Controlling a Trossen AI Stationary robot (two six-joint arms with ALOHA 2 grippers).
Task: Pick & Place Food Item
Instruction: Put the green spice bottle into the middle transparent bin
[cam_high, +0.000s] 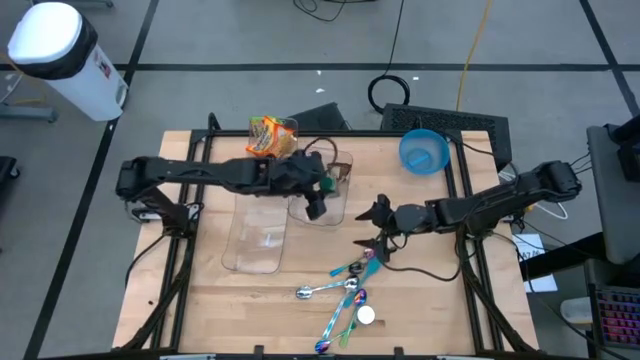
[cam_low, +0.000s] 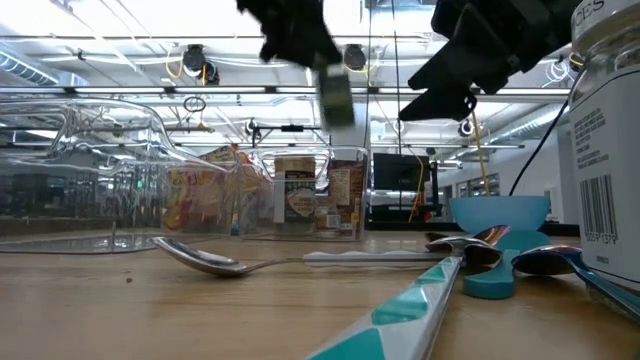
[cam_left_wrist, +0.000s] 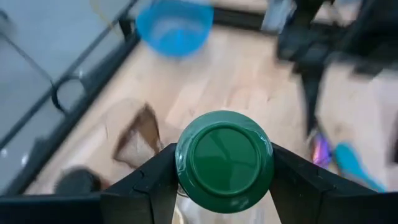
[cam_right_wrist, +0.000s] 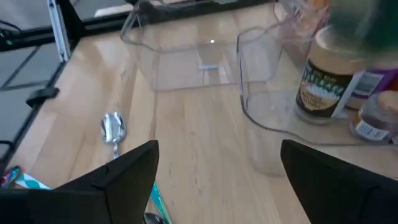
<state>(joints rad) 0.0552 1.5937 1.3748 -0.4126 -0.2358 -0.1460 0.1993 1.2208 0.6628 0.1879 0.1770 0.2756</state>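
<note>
My left gripper (cam_high: 316, 203) is shut on a small jar with a green lid (cam_left_wrist: 224, 159), above a clear plastic tub (cam_high: 322, 200) at the table's middle. In the low view the jar (cam_low: 338, 96) hangs above that tub (cam_low: 300, 195), which holds several other jars and packets (cam_right_wrist: 323, 81). A second clear tub (cam_high: 255, 240) lies to the near left of it. My right gripper (cam_high: 380, 226) is open and empty, to the right of the tubs and above the spoons (cam_high: 340, 284). My left gripper pinches the jar between its two fingers (cam_left_wrist: 152, 180), one on each side of the jar just under the green lid's rim (cam_left_wrist: 186, 186). The fingers come in at a steep slant, with the lid's top facing the wrist. The jar hangs lifted clear above the tub.
A snack bag (cam_high: 272, 135) lies at the far side behind the tubs. A blue bowl (cam_high: 424, 150) stands at the far right. Several spoons and a white-capped bottle (cam_high: 366, 315) lie near the front edge. A large white-labelled bottle (cam_low: 605, 150) stands close to the low camera.
</note>
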